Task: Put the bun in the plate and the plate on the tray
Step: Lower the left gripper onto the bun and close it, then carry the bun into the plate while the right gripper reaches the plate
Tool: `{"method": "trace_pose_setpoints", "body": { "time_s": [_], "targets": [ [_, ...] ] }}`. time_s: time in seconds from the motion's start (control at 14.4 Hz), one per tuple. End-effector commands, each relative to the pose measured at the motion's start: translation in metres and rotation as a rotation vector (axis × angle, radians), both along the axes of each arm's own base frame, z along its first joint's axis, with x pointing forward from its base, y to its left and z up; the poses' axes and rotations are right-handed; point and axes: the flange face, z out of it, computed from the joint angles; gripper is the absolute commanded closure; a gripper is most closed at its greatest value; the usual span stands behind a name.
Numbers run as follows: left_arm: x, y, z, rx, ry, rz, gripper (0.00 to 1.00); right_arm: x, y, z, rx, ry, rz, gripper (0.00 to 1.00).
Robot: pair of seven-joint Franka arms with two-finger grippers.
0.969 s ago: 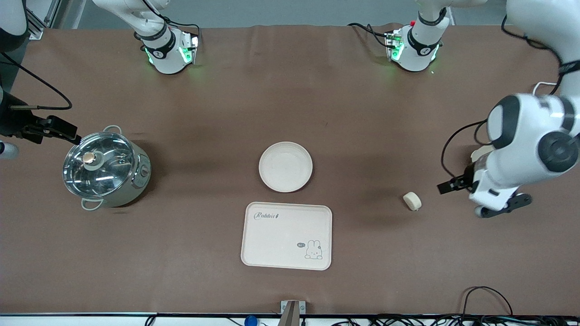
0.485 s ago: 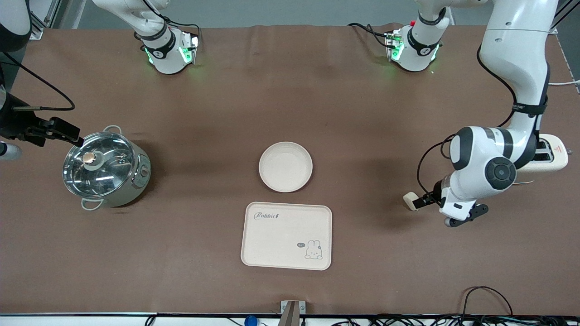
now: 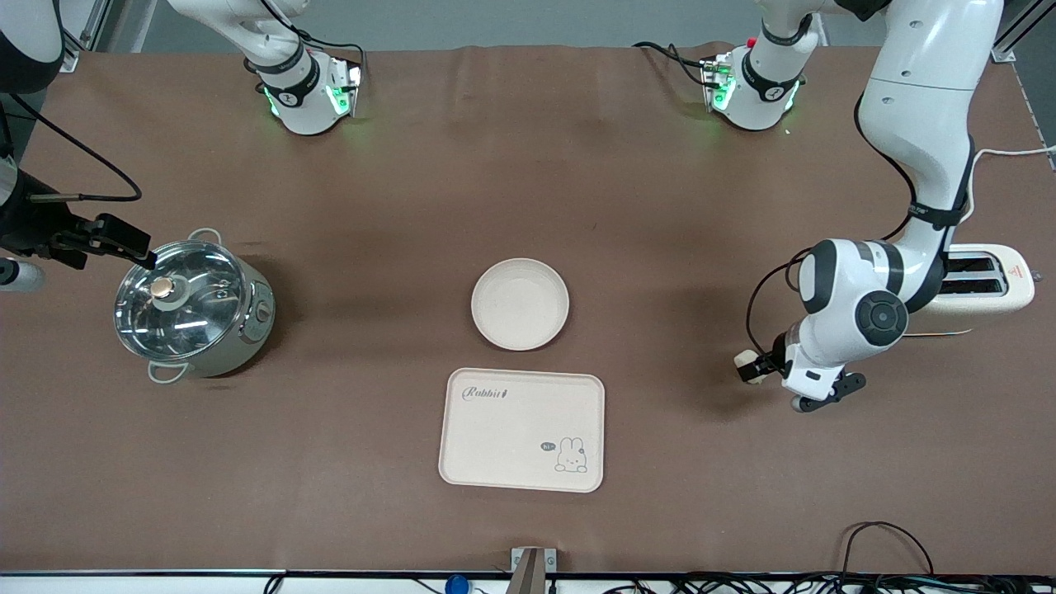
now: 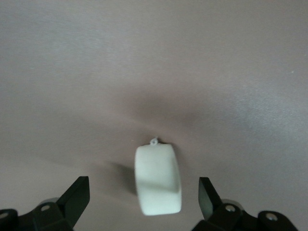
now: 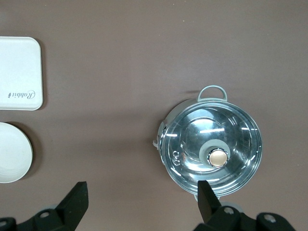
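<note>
Brown tablecloth carries the small pale cream bun, straddled untouched by the left gripper's spread fingers, clear only from the wrist. Right gripper, fingers apart, waits above the steel glass-lidded pot.

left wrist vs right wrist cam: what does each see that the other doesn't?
Left wrist only: the bun on the bare cloth, between the open fingers of the left gripper, not yet touched.
Right wrist only: the lidded steel pot, a corner of the tray, part of the plate, and the open right gripper, high over the table.
Both: the brown tablecloth.
</note>
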Motion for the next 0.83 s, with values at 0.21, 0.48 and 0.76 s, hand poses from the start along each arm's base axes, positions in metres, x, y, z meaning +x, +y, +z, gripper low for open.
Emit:
{"method": "trace_pose_setpoints", "body": {
  "time_s": [0.21,0.48,0.76],
  "targets": [
    [-0.004,-0.002,-0.014,-0.016,-0.017,0.044,0.28,0.009,0.066,-0.060,0.115,0.030,-0.092,0.00],
    [-0.013,-0.042,-0.010,-0.061,-0.006,0.050,0.67,0.016,0.126,-0.163,0.216,0.018,-0.139,0.00],
    [-0.026,-0.114,0.012,-0.123,0.005,0.116,0.78,0.005,0.201,-0.264,0.301,-0.049,-0.174,0.00]
  ]
}}
